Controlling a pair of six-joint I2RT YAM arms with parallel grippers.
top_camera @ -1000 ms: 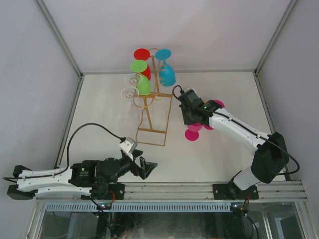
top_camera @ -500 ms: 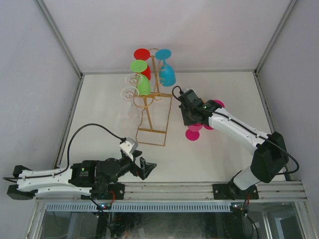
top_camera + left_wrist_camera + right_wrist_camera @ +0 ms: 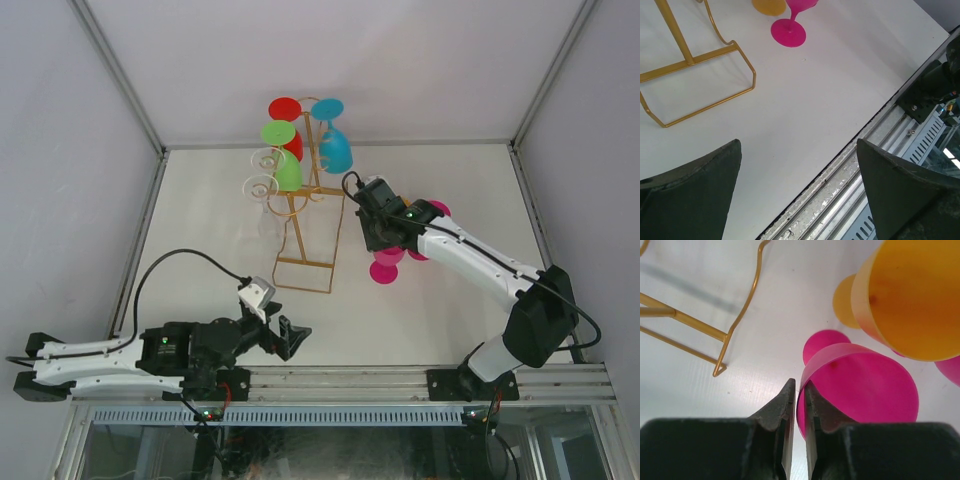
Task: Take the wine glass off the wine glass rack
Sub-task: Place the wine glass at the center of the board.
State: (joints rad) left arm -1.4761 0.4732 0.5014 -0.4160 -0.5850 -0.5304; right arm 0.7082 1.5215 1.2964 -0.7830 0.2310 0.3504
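The gold wire wine glass rack (image 3: 297, 225) stands at the table's middle back, with red (image 3: 285, 108), green (image 3: 280, 133), blue (image 3: 335, 150) and clear (image 3: 263, 187) glasses hanging upside down on it. My right gripper (image 3: 375, 235) is just right of the rack. In the right wrist view it (image 3: 799, 385) is shut on the rim of an upright pink wine glass (image 3: 865, 385), one finger inside and one outside. The glass's foot (image 3: 385, 270) is at the table surface. My left gripper (image 3: 290, 338) is open and empty near the front edge, as the left wrist view (image 3: 797, 144) shows.
An orange glass (image 3: 905, 295) and a second pink glass (image 3: 437, 210) stand right beside the held one. The rack's loop base (image 3: 752, 75) lies between the arms. The metal front rail (image 3: 880, 150) runs under my left gripper. White walls enclose the table.
My right gripper, with the pink glass, has shifted slightly left toward the rack. My left arm has barely moved.
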